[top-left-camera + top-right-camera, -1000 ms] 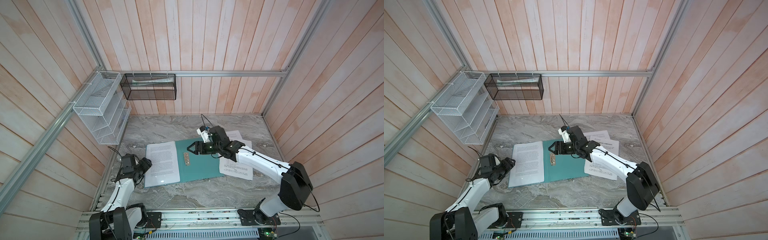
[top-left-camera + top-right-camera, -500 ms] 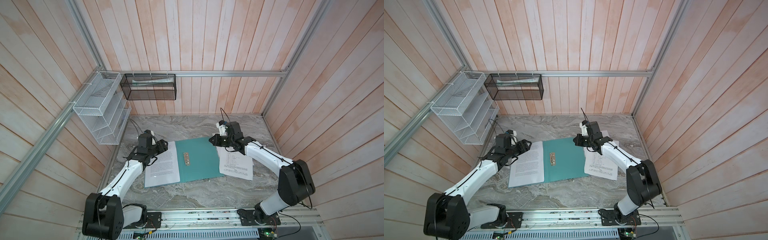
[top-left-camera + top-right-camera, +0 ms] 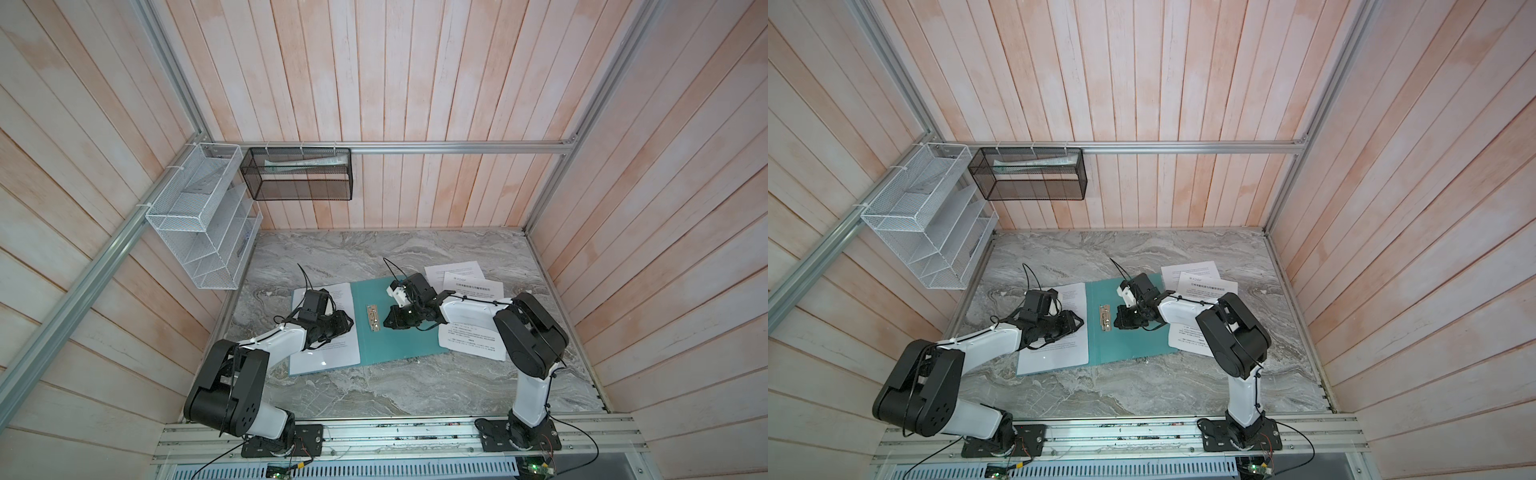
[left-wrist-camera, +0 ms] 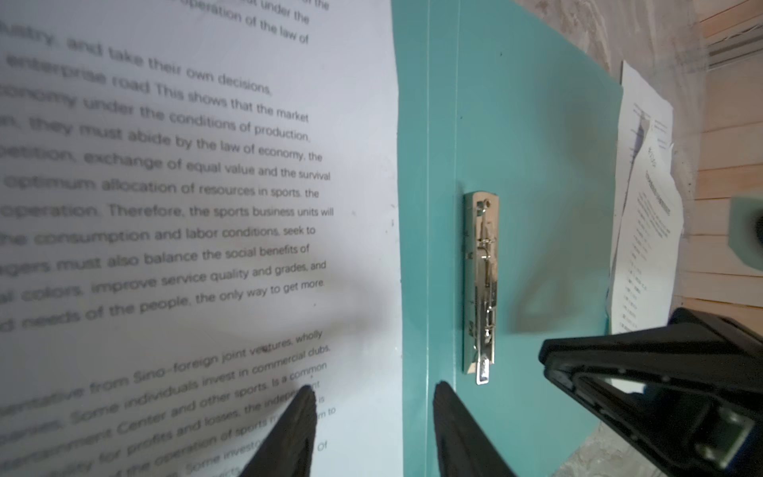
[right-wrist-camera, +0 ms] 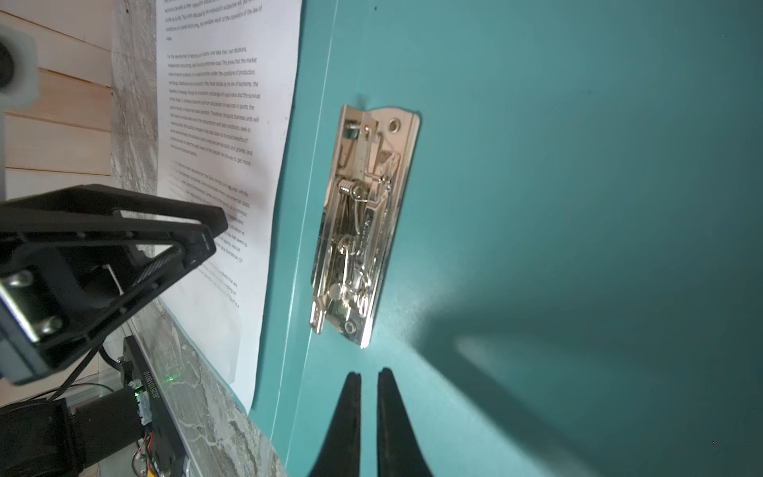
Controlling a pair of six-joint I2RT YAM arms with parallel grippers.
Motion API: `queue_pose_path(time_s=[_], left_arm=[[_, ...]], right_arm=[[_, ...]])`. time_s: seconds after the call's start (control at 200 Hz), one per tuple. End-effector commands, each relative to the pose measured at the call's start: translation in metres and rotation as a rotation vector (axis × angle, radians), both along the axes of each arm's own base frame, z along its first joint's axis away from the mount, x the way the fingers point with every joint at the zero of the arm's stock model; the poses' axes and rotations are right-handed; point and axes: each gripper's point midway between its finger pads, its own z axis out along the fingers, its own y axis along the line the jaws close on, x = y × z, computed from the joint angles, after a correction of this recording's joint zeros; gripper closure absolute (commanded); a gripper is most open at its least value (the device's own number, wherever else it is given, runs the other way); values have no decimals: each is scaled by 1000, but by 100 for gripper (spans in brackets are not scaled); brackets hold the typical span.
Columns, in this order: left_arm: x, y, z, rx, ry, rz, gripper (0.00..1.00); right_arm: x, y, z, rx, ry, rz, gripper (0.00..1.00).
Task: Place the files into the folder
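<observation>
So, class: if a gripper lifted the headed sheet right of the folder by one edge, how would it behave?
Probably floppy: the headed sheet is thin, its edge wavy in the left wrist view. Likely light: pushed, it may slide on the smooth table, shifting the sheet beneath.

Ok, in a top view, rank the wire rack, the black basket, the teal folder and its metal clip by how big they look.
White wire rack and teal folder: too close to rank; the rack hangs nearer the camera, a sheet covers part of the folder.
Black mesh basket.
Metal clip, smallest.
</observation>
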Motion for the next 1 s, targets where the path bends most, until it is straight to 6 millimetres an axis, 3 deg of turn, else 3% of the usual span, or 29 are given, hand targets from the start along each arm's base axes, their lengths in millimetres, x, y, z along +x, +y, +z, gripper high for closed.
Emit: queue_pose_path(time_s=[0.0,0.43,0.995], left_arm=[[-7,0,-1,-22,-7,15,56],[-35,9,-44,-6,117,57,66],[-45,14,-54,4,138,71,66]], right_arm=[[5,18,7,49,-1,22,86],[4,31,2,68,26,53,84],[-4,28,-12,23,61,50,89]])
